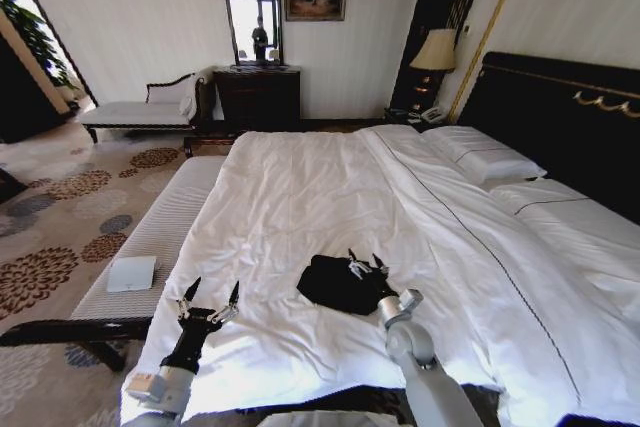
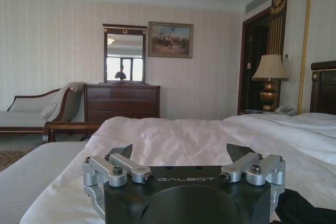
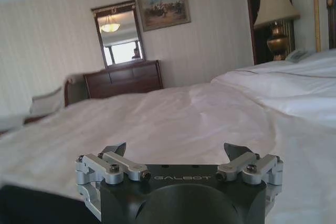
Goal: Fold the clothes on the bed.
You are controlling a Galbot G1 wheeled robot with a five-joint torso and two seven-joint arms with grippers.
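Clothes (image 1: 340, 284) bunched; lettering apparently hidden.

The bed (image 1: 330, 197) lies bare white across the middle and upper frame, open to reach, with pillows (image 1: 485, 159) and headboard (image 1: 560, 112) closing the upper right. At lower centre the T-shirt (image 1: 340, 285) sits bunched, the right gripper (image 1: 366, 265) spread wide over its right edge. The left gripper (image 1: 211, 296), also spread, hovers lower left, near the bench (image 1: 150, 237) holding a flat white box (image 1: 132, 273)
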